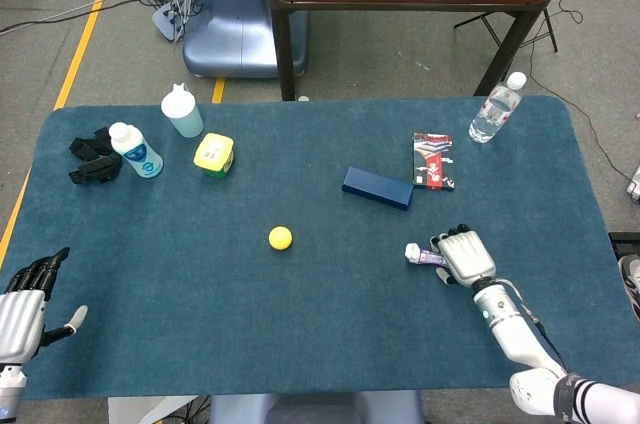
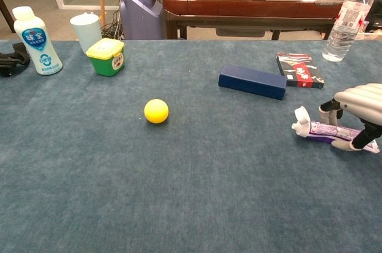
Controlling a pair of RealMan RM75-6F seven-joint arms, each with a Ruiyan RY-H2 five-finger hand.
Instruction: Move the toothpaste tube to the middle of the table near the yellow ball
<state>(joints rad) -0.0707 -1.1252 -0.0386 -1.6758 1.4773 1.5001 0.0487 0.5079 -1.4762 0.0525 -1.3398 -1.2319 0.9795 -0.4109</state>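
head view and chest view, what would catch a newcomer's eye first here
The yellow ball stands out first, alone near the middle of the blue table. Next is the right hand at the right side, arched over the toothpaste tube, fingers down on both sides of it while it lies flat on the cloth. The left hand waits at the near left corner, fingers apart, holding nothing.

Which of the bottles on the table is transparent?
The water bottle at the far right corner; the white bottle with a blue label at the left is opaque.
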